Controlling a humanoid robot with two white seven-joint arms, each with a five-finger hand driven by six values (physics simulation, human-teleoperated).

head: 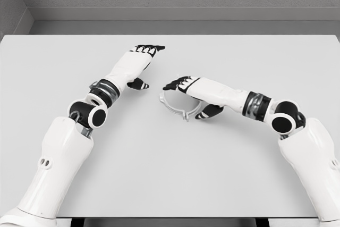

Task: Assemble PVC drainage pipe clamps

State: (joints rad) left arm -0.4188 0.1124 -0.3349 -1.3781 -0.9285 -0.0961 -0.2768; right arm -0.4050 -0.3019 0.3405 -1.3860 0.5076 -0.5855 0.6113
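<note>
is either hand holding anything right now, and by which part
Nothing is clearly held. The right hand lies flat over the ring clamp; the left hand is open and empty.

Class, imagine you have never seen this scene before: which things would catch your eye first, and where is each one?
First, the two white arms reaching in over the pale grey table. The left hand lies flat, fingers extended, left of centre and holds nothing. Near the middle, the right hand hovers over a thin, pale grey ring-shaped pipe clamp, the only loose object; whether the hand touches the clamp cannot be told.
</note>
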